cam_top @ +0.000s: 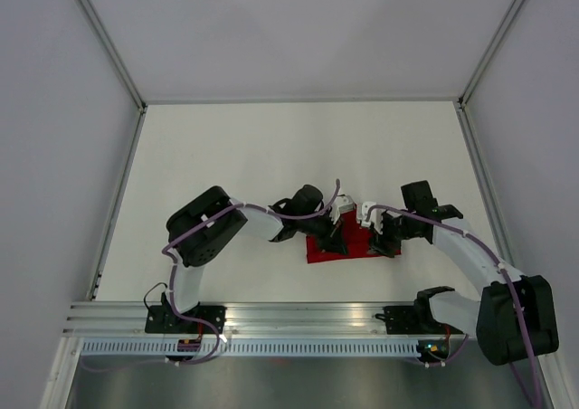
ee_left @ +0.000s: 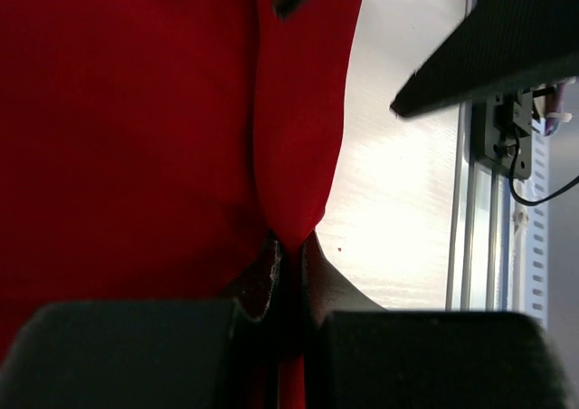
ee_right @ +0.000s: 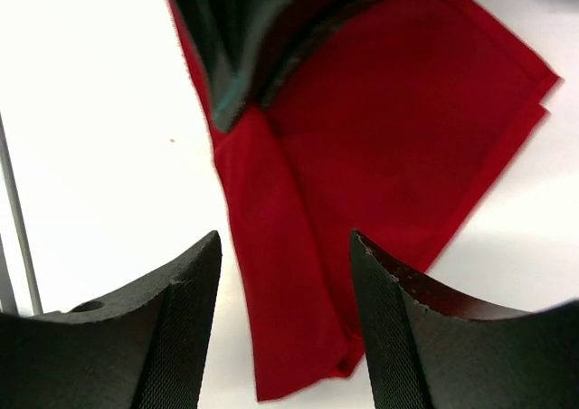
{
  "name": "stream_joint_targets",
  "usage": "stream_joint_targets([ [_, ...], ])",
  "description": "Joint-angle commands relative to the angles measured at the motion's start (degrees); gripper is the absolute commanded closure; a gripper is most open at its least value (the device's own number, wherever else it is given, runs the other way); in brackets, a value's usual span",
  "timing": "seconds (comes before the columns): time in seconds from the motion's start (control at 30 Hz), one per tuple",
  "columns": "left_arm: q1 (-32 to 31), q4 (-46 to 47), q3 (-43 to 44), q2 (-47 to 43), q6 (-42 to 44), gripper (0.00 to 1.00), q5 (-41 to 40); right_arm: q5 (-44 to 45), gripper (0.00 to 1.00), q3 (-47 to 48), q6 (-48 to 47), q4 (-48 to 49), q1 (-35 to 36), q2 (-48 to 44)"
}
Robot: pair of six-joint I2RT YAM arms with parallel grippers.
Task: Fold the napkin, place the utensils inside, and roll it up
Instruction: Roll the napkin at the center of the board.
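Left gripper [ee_left: 289, 255] clamps a raised ridge of the napkin [ee_left: 136, 110], which lies folded on the table [cam_top: 271, 147], near centre. Right gripper [ee_right: 285, 273] hovers wide open over it. Cloth is judged thin, limp and light: pinch at edges or folds.

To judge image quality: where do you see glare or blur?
Top external: even light, sharp. Left wrist: the table glares, its own fingers look soft. Right wrist: the table is blown white, the left gripper at top is blurred.

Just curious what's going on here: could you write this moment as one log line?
left end effector: shut on napkin | right end effector: open, above napkin | utensils: none in view
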Motion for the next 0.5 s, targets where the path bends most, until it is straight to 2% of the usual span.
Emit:
stream_joint_targets([
  [0.0, 1.34, -15.38, -2.97, 5.87, -1.51, 0.98, -1.57, 2.65, 0.35, -4.09, 0.00, 6.96, 4.53, -3.82],
  [0.13, 2.13, -17.13, -1.39, 7.71, -2.39, 0.98, 0.36, 8.01, 0.34, -10.16, 4.21, 13.39, 11.90, -5.94],
  [0.47, 3.36, -19.42, 0.46, 9.03, -4.06, 0.98, 3.27, 15.31, 0.37, -13.50, 8.97, 22.63, 20.01, -2.78],
])
